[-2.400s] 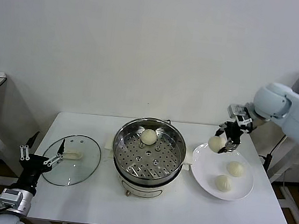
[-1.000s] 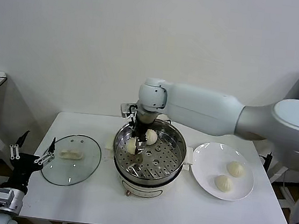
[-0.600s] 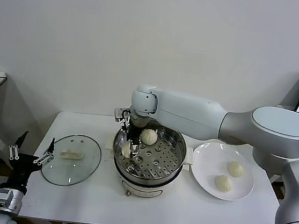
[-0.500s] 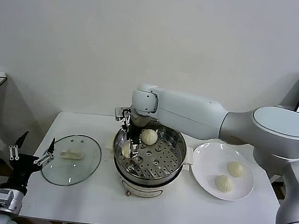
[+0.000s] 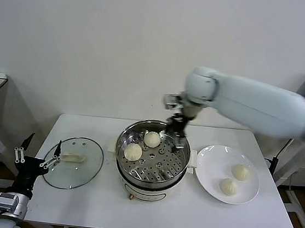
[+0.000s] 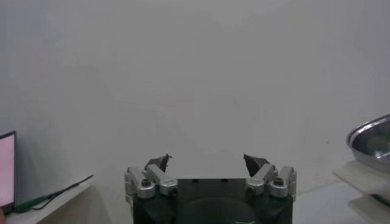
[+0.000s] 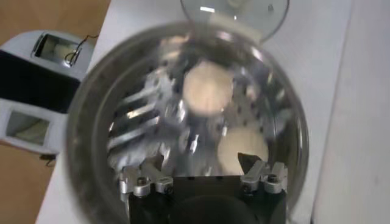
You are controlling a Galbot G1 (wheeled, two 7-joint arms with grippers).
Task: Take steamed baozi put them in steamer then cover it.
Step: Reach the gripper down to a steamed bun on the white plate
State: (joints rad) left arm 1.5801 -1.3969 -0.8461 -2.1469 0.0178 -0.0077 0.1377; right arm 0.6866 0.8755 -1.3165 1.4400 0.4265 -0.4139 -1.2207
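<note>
A: Layout on the bench [image 5: 174, 215]?

B: White bench. The pot [image 5: 152, 157] sat mid-bench, open, perforated tray visible inside. White plate [image 5: 211, 178] just to its right. Glass lid [image 5: 73, 163] lay flat on the bench to the pot's left, apart from it, white handle facing up.

A: Buns?

B: Four. Two were in the pot: one bun [image 5: 152, 139] toward the back of the tray, a second bun [image 5: 133, 152] on the left side of the tray, close together. The other two sat on the plate: one bun [image 5: 240, 172] farther back, one bun [image 5: 227, 186] nearer the front.

A: Arms?

B: Right gripper [image 5: 179, 134] hung over the pot's back-right rim, pointing down, fingers apart, holding nothing. Its wrist camera looked straight into the pot and showed both buns on the tray. Left gripper [image 5: 38, 160] was held well up at the bench's left edge, beside the lid, fingers spread, empty.
</note>
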